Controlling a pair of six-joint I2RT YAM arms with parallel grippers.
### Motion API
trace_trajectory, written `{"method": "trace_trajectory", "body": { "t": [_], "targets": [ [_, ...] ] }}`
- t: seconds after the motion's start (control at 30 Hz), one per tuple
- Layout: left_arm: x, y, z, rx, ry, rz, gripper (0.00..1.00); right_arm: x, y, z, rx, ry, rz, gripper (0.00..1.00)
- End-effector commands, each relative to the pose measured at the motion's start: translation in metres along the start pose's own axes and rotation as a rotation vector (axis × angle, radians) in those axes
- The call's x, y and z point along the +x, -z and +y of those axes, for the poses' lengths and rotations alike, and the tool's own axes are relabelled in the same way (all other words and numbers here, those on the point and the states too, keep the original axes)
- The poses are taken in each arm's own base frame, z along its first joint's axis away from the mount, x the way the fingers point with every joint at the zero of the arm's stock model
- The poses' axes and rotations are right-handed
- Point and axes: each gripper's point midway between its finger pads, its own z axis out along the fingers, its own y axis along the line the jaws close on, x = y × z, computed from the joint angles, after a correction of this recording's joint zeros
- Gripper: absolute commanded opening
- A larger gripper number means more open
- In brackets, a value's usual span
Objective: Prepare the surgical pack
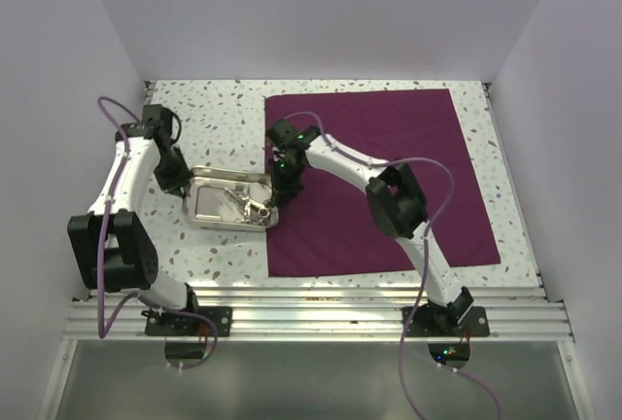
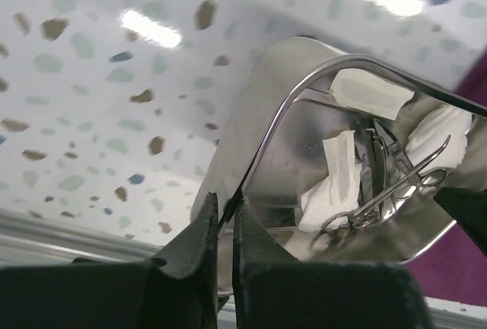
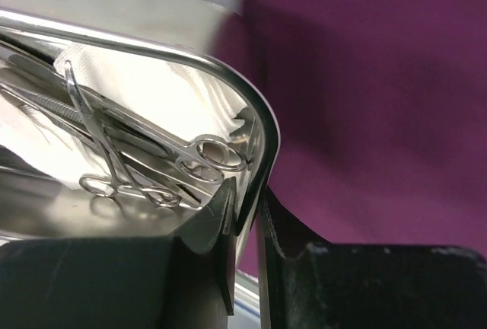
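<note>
**Position relative to pincers.** The tray (image 1: pixel 208 203) is found between the two pincers, held at both short ends. The left pincer (image 2: pixel 224 211) is closed almost fully, its two fingers pinched on the thin rolled rim at the tray's left end. The right pincer (image 3: pixel 243 209) is likewise narrowed to a slit, with the rim at the tray's right end clamped between one finger inside the wall and one outside it. In the overhead view the tray is seen at the left edge of the cloth (image 1: pixel 389 167), its right end over the cloth border and the remainder over the speckled table (image 1: pixel 214 119). The cloth is spread flat on the right half of the table.

**Contents.** White gauze (image 2: pixel 335 180) is seen inside the tray, in several crumpled or folded pieces. Scissors (image 3: pixel 213 154) with ring handles are laid on top of the gauze, along with further thin steel tools crossing them.

**Limits of observation.** The thin tools overlap and are mirrored in the polished walls, so their number and kind cannot be settled. The tray's left end is raised off the surface; whether its right end is resting or raised cannot be told. The tray's far end is cut off in each wrist view.
</note>
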Motion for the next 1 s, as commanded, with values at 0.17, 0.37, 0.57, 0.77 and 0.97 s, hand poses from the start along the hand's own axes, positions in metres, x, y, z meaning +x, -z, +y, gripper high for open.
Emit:
{"method": "trace_trajectory", "body": {
  "t": [0.17,0.37,0.57,0.77,0.97],
  "targets": [
    [-0.049,0.010,-0.163,0.365,-0.031,-0.080,0.00,0.008,0.106,0.004,-0.127,0.016,-0.100,0.00],
    [-0.044,-0.001,-0.262,0.465,-0.187,-0.043,0.00,0.009,0.127,-0.039,-0.074,-0.083,-0.145,0.00],
    [-0.044,-0.016,-0.340,0.573,-0.284,0.007,0.00,0.014,0.142,-0.087,-0.011,-0.181,-0.186,0.00],
    [-0.028,-0.019,-0.396,0.765,-0.309,0.070,0.00,0.029,0.148,-0.124,0.036,-0.280,-0.212,0.00],
    [0.004,-0.039,-0.424,0.837,-0.340,0.164,0.00,0.043,0.137,-0.144,0.072,-0.341,-0.199,0.00]
  ]
}}
